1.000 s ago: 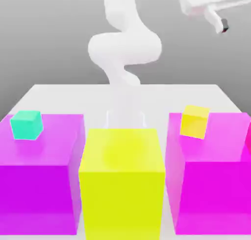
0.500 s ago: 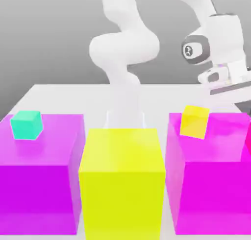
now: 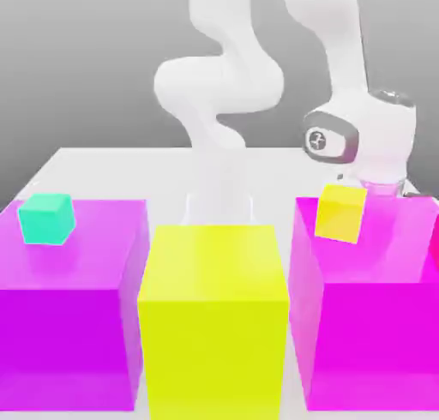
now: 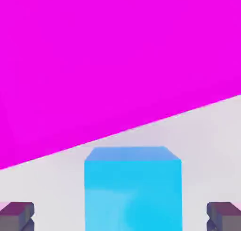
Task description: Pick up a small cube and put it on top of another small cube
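Two fingertips (image 4: pixel 16 215) of the pincer (image 4: pixel 120 216) stand wide apart, straddling the small cube (image 4: pixel 132 190) on the white bench (image 4: pixel 207 126), nothing gripped, magenta block (image 4: pixel 94 60) just beside it.

Small sky-blue cube (image 4: pixel 132 190), upright on pale tabletop, just beside magenta block wall, untouched.

White arm (image 3: pixel 225 75), dk grey fingers (image 4: pixel 17 215)
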